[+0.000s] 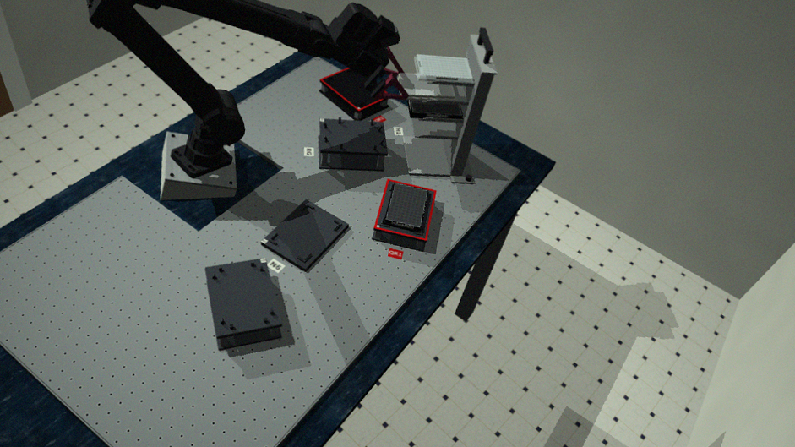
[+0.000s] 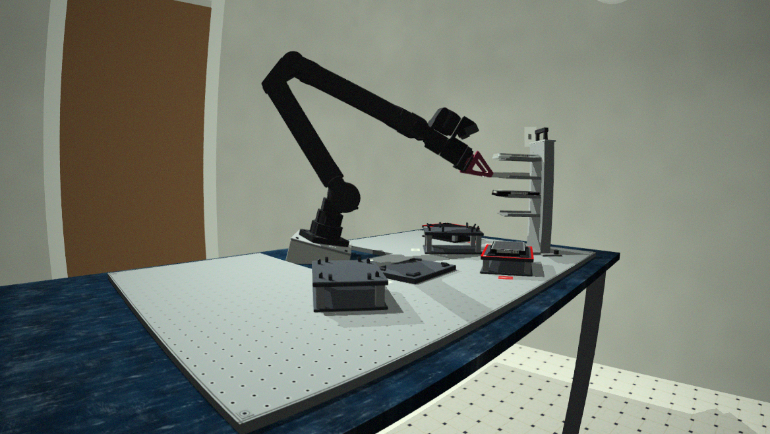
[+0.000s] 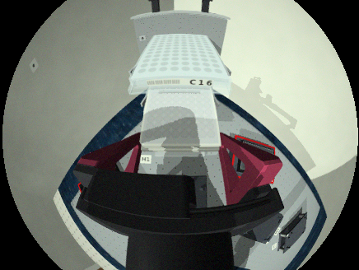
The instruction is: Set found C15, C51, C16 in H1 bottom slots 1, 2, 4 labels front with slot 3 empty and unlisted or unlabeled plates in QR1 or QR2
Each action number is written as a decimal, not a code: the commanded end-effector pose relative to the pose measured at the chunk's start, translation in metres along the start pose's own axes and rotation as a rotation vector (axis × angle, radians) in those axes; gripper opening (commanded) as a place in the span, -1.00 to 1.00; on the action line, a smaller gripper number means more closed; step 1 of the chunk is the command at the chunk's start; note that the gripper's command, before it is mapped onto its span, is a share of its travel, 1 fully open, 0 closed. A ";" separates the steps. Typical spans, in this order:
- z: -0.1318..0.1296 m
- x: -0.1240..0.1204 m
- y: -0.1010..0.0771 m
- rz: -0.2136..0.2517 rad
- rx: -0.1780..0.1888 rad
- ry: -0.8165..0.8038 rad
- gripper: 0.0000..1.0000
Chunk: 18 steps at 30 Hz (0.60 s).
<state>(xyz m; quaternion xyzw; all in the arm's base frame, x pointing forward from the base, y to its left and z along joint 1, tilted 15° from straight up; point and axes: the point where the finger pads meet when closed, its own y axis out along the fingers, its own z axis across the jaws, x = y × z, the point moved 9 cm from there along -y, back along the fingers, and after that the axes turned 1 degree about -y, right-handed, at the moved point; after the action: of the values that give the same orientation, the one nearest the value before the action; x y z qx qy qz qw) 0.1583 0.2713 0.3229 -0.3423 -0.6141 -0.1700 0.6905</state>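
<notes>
Hotel H1 (image 1: 475, 114) (image 2: 544, 199) stands at the far right. My gripper (image 1: 404, 84) (image 2: 491, 174) (image 3: 179, 137) is shut on the long sides of a clear plate (image 3: 181, 129) at slot 3 height. The plate sticks out of the front of the hotel; its front end shows no label. White plate C16 (image 1: 444, 67) (image 2: 514, 156) (image 3: 179, 58) is in slot 4, label at the front. A dark plate (image 1: 434, 109) (image 2: 514, 192) is in slot 2, its ID unreadable here. Slot 1 looks empty. A dark plate (image 1: 407, 205) (image 2: 508, 247) sits on QR1 (image 1: 401, 233).
A red-edged nest (image 1: 340, 82), seemingly empty and partly hidden by the hand, is behind the pegged stand (image 1: 354, 135) (image 2: 452, 231). A low nest (image 1: 305, 235) and another pegged stand (image 1: 246, 305) (image 2: 349, 272) are nearer the cameras, both empty, with the N6 label (image 1: 275, 265) between them.
</notes>
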 end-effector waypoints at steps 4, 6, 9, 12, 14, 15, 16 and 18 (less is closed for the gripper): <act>0.003 0.004 -0.011 -0.018 0.009 0.010 0.72; 0.003 0.003 -0.014 -0.018 0.009 0.010 0.72; 0.003 0.001 -0.017 -0.017 0.009 0.010 0.72; 0.002 -0.001 -0.020 -0.017 0.009 0.011 0.72; 0.002 -0.003 -0.023 -0.017 0.009 0.010 0.72; 0.002 -0.003 -0.023 -0.017 0.009 0.010 0.72; 0.002 -0.003 -0.023 -0.017 0.009 0.010 0.72; 0.003 0.007 -0.026 -0.036 0.011 0.016 0.72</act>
<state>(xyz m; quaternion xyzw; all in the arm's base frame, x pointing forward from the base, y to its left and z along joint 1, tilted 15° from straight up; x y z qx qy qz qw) 0.1446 0.2570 0.3174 -0.3435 -0.6138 -0.1692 0.6904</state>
